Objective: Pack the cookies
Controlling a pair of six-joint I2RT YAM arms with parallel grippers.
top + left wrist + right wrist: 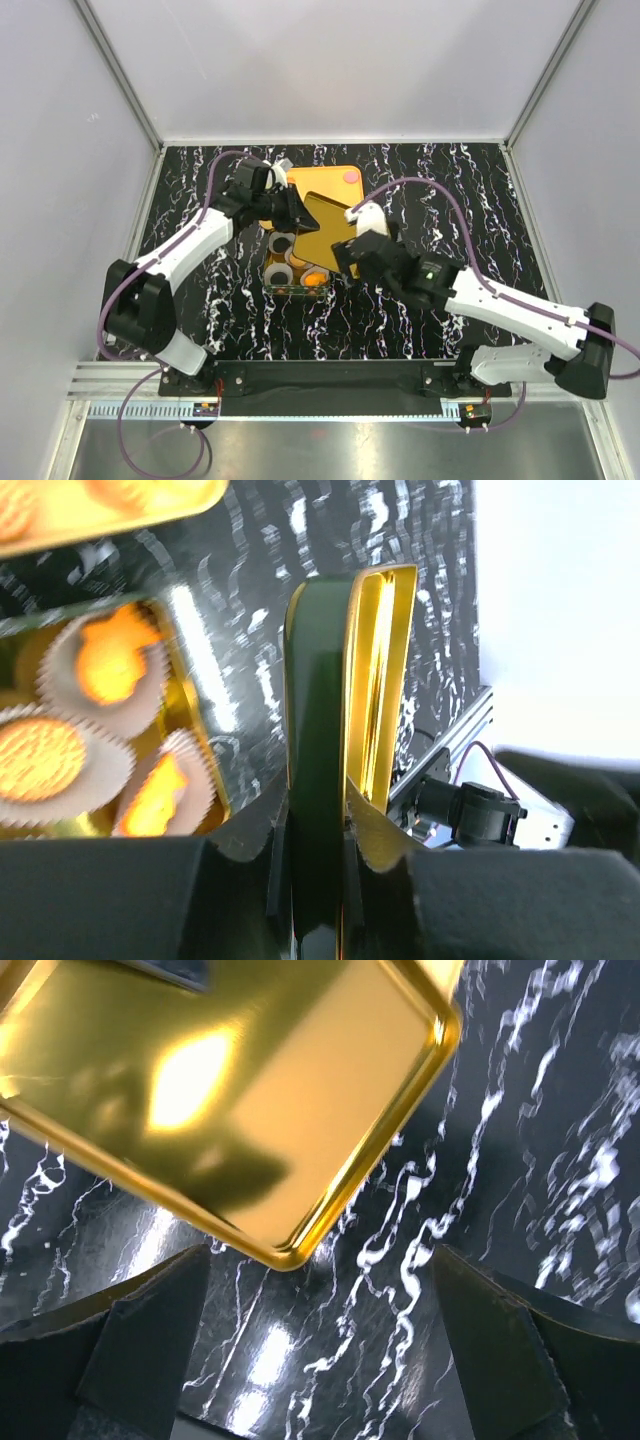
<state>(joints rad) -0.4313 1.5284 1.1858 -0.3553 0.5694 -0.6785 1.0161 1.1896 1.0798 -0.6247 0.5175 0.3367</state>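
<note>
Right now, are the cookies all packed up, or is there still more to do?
Nearly. Done: orange cookies sit in paper cups inside the gold tin. In hand: the left hand is shut on the rim of the lid, and the right hand is open near it. Left: the lid must go on the tin, and a pink cookie and some orange ones lie on the orange tray behind.

left arm reaches forward, left gripper (315, 832) pinched on a gold lid's (322, 680) edge; right arm angles inward, right gripper (320, 1256) spread wide.
</note>
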